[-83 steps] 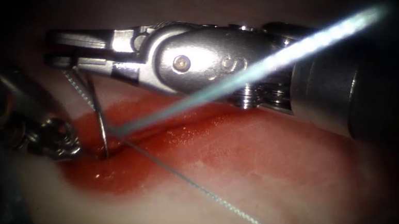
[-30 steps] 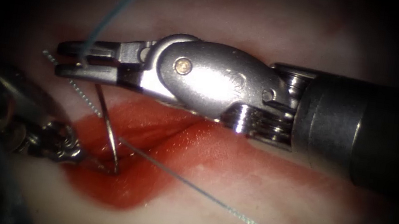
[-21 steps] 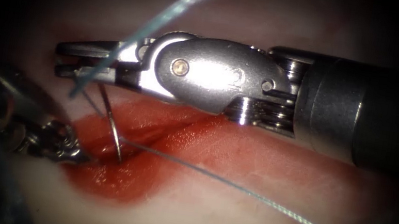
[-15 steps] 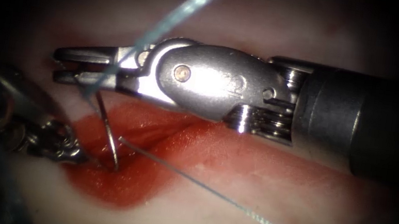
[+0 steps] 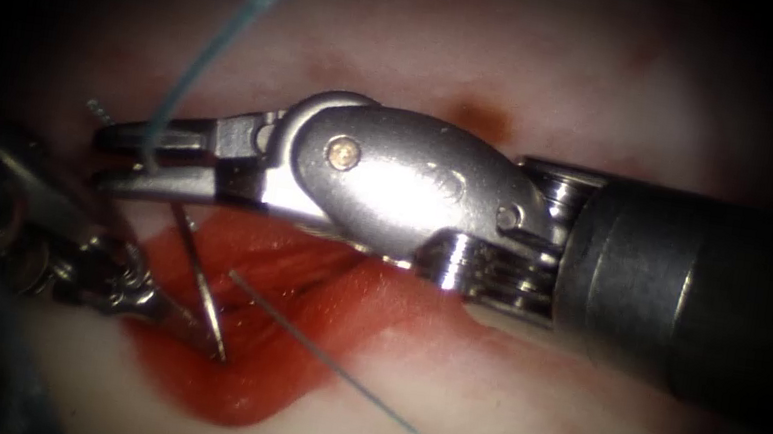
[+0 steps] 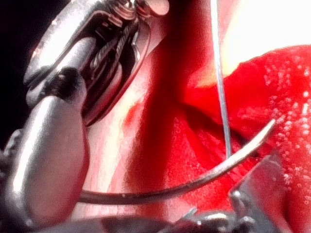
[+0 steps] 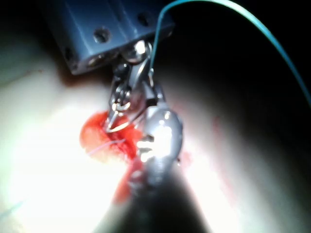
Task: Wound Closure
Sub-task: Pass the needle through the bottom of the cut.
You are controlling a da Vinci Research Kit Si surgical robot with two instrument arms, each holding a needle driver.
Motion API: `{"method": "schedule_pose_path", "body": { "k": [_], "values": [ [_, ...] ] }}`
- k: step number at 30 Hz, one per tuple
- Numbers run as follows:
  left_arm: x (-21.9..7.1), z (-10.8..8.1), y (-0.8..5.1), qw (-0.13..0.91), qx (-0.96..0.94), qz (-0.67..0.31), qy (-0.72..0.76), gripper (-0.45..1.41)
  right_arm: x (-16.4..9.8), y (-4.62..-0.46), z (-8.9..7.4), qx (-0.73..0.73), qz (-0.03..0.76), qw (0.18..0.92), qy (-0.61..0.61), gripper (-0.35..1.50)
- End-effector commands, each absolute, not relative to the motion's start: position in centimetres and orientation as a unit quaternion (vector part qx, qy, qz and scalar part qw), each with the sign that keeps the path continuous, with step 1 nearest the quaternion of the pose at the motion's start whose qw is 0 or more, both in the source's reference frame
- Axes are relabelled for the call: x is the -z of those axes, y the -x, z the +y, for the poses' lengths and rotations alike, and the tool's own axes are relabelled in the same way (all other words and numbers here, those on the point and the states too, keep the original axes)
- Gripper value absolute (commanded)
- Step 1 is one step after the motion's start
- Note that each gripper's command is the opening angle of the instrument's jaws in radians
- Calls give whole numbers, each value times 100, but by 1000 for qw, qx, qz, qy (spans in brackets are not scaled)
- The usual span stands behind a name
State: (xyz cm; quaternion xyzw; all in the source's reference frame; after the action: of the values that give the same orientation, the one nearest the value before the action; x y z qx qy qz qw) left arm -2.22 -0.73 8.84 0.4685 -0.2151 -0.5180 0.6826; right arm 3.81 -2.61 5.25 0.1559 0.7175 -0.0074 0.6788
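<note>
Since a moment ago the right tool (image 5: pixel 117 159) dropped lower toward the cut, and the needle's (image 5: pixel 200 287) upper end now runs up under its lower finger; whether that finger grips the needle, can't tell.

Left to right: left tool (image 5: pixel 165 317) at 8 o'clock, fingers beside the needle near its lower end, right at the red fluid (image 5: pixel 252 380). The needle curves up from there toward 11 o'clock, lying in the open cut (image 5: pixel 298 270) of the tissue (image 5: pixel 581 416); the left wrist view shows its body (image 6: pixel 194 182) bare over red fluid, tip free, so probably not buried.

Thread (image 5: pixel 230 34) arcs from 12 o'clock down into the right tool's fingers, which look closed on it. Another strand (image 5: pixel 353 384) trails from the cut out to 5 o'clock.

Judgement: needle is sitting between both tools, handover not clearly made.
</note>
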Motion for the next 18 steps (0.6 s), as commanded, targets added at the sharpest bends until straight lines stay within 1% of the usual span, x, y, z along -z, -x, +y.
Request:
{"method": "schedule_pose_path", "body": {
  "k": [1, 7, 14, 18],
  "values": [
    [-882, -62, 225, 684, 517, -218, -467, -45, -520, -392, -253, 3, 718, 678, -156, -35],
    [-883, -62, 225, 684, 517, -218, -467, -45, -521, -388, -250, -73, 701, 681, -199, -35],
    [-883, -64, 226, 685, 515, -216, -468, -45, -523, -387, -244, -93, 697, 686, -188, -35],
    [-883, -64, 226, 686, 514, -216, -468, -45, -524, -386, -237, -88, 698, 694, -153, -35]
  ]
}}
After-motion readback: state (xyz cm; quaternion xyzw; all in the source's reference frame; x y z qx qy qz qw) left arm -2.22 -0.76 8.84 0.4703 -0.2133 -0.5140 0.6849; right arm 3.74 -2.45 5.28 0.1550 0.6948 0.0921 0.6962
